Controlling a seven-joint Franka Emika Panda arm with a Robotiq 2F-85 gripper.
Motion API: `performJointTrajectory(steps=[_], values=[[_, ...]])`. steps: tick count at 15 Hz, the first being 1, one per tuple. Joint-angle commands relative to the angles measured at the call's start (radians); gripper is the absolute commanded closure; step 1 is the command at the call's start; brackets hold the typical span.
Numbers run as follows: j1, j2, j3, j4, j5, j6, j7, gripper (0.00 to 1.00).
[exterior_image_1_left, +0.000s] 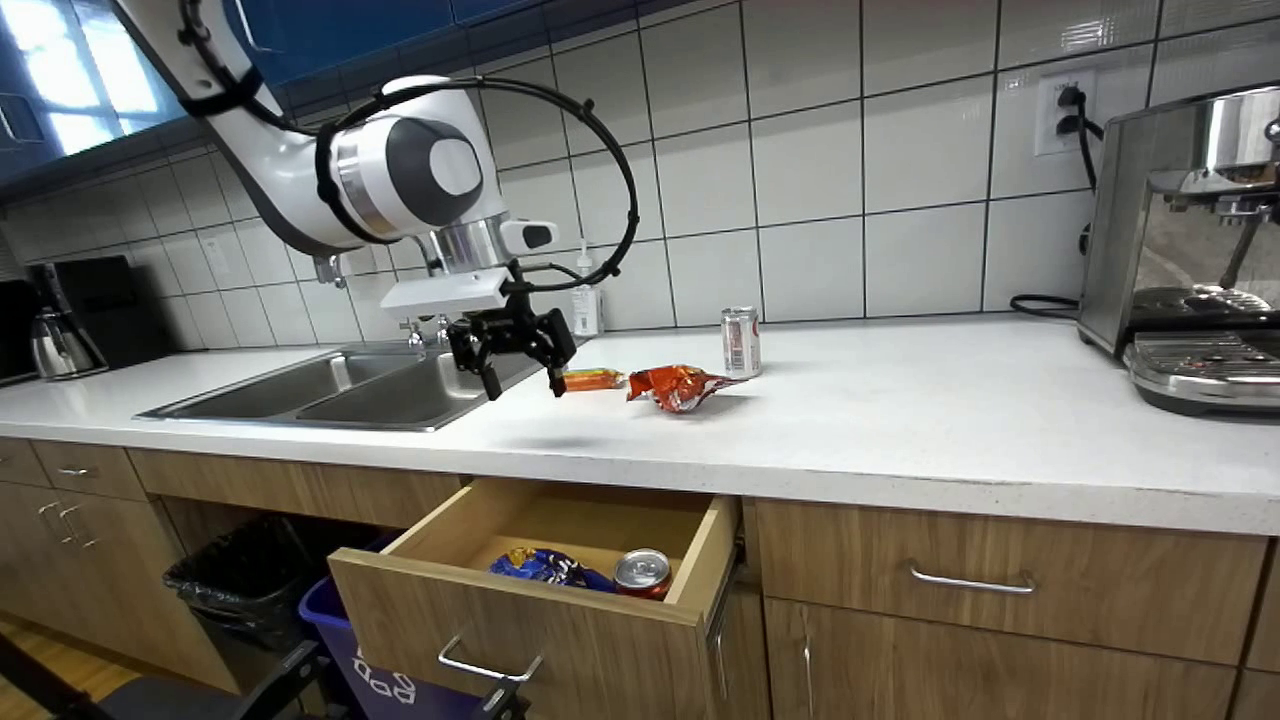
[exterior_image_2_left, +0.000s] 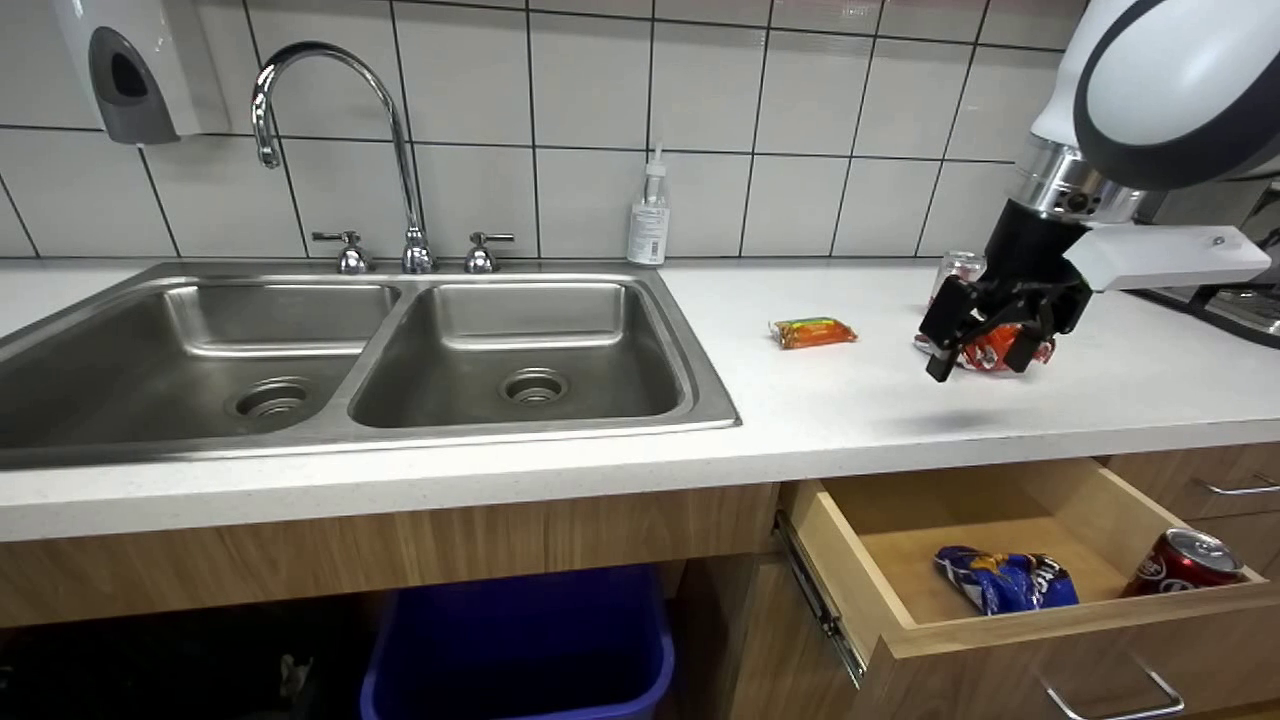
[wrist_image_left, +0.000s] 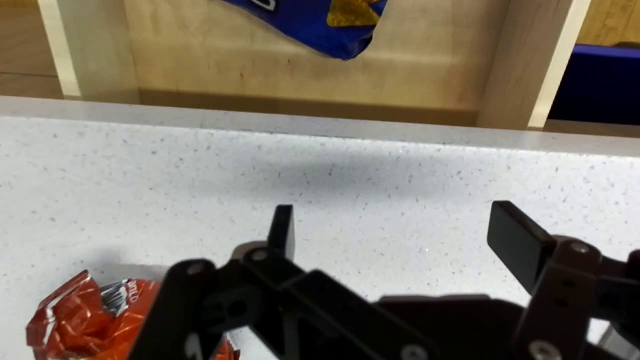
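Note:
My gripper (exterior_image_1_left: 525, 388) hangs above the white counter (exterior_image_1_left: 900, 430), jaws wide apart with only counter between its fingers (wrist_image_left: 515, 240). A crumpled red-orange snack bag (exterior_image_1_left: 675, 387) lies nearby; in the wrist view the bag (wrist_image_left: 95, 320) is at lower left, partly behind a finger. A small orange packet (exterior_image_2_left: 815, 332) rests between sink and bag. Behind the bag stands a silver can (exterior_image_1_left: 741, 342), partly hidden by the gripper in an exterior view (exterior_image_2_left: 962, 265). Below, the pulled-out drawer (exterior_image_1_left: 540, 600) holds a blue chip bag (exterior_image_2_left: 1008, 578) and a dark red soda can (exterior_image_2_left: 1188, 562).
A double steel sink (exterior_image_2_left: 350, 430) with a tall faucet (exterior_image_2_left: 415, 200) is set into the counter. A pump bottle (exterior_image_2_left: 650, 220) stands by the tiled wall. An espresso machine (exterior_image_1_left: 1190, 250) occupies the counter's far end. A blue bin (exterior_image_2_left: 520, 640) sits beneath, beside the drawer.

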Motion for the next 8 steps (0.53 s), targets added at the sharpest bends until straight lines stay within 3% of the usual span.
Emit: performJointTrajectory(steps=[1, 8], values=[[-0.017, 0.011, -0.007, 0.052, -0.025, 0.002, 0.009, 0.00], [-0.039, 0.064, -0.028, 0.164, -0.008, -0.002, -0.015, 0.00]])
